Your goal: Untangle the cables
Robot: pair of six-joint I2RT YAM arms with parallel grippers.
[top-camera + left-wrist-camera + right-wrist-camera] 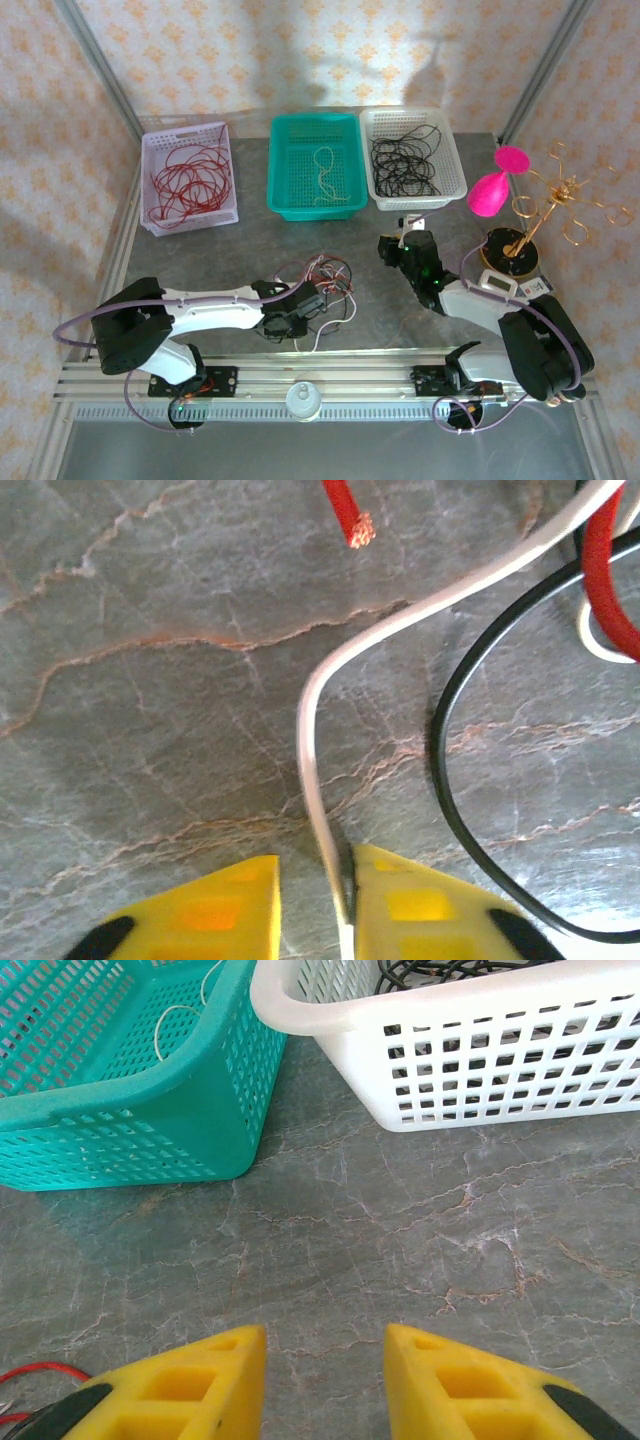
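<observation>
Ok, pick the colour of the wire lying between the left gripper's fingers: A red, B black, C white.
C: in the left wrist view the white wire runs down between the fingers of the left gripper, while the red wire and black wire lie aside.

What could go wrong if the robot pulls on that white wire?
1. The white wire sits against one finger of the left gripper, not in the middle, so it might slip out.
2. Farther along it runs in among the black wire and the red wire, so a pull could drag them along or tighten the tangle.
</observation>
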